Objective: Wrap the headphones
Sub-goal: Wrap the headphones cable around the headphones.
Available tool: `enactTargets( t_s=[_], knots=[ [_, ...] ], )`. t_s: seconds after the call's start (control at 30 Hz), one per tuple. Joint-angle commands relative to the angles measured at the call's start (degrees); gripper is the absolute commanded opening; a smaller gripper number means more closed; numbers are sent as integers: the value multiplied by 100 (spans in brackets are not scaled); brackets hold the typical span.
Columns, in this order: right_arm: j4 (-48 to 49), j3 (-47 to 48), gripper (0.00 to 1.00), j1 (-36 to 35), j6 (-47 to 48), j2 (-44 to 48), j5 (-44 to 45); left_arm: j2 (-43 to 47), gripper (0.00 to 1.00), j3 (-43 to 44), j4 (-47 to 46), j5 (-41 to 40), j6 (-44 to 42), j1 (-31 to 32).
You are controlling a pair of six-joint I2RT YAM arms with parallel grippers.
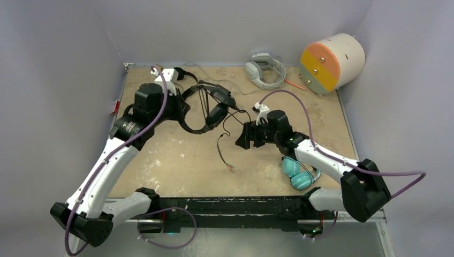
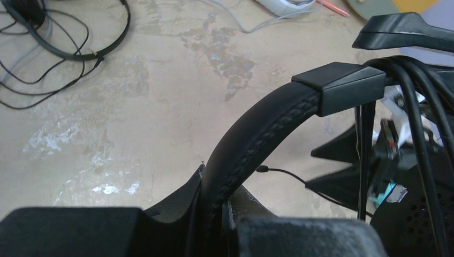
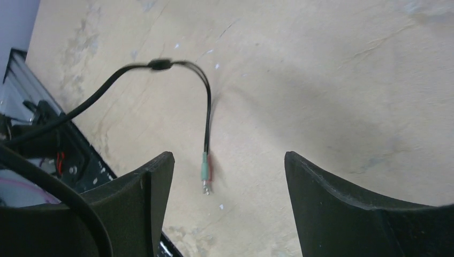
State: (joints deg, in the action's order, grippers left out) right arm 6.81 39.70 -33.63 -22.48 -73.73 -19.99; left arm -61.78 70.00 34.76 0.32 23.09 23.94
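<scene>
Right gripper [image 3: 229, 156]: jaws spread wide, nothing between them. Directly ahead of its fingertips, on bare table [image 3: 332, 80], lies the plug end [image 3: 205, 172] of the cord [image 3: 207, 115], which runs off to this gripper's left.

Left gripper [image 2: 214, 211]: closed tightly on the padded band of the black headphones [image 2: 257, 139], held clear of the surface. Several turns of cord are gathered at the band's slider [image 2: 412, 91].

Step in hand, as judged: winding the loose tail. The next move calls for the right gripper to descend on the cord just behind the plug, close, and carry it round the band.

Room: open tabletop beyond the plug, while the table's dark near rail [image 3: 80, 155] sits close on the gripper's left. The teal headphones [image 1: 297, 174] lie under the right forearm. Farther out are a second black pair [image 2: 95, 54], a pale headset [image 1: 262, 69] and a cylinder [image 1: 332, 61].
</scene>
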Motion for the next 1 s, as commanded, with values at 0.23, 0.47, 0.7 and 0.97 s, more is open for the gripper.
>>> enactTargets(
  t_s=[0.23, 0.47, 0.7, 0.97],
  knots=[
    [-635, 1111, 80, 76, 114, 64, -167, 698, 0, -638, -1207, 1854, -884, -65],
    [-332, 1097, 82, 76, -475, 309, -1036, 643, 0, -761, -1147, 1489, -1065, -65],
    [-1469, 1398, 99, 80, -349, 489, 273, 626, 0, -777, -1138, 1458, -1122, -65],
    [-1280, 1033, 99, 120, -854, 1139, 837, 693, 0, -870, -1041, 1401, -1246, -65]
  ],
)
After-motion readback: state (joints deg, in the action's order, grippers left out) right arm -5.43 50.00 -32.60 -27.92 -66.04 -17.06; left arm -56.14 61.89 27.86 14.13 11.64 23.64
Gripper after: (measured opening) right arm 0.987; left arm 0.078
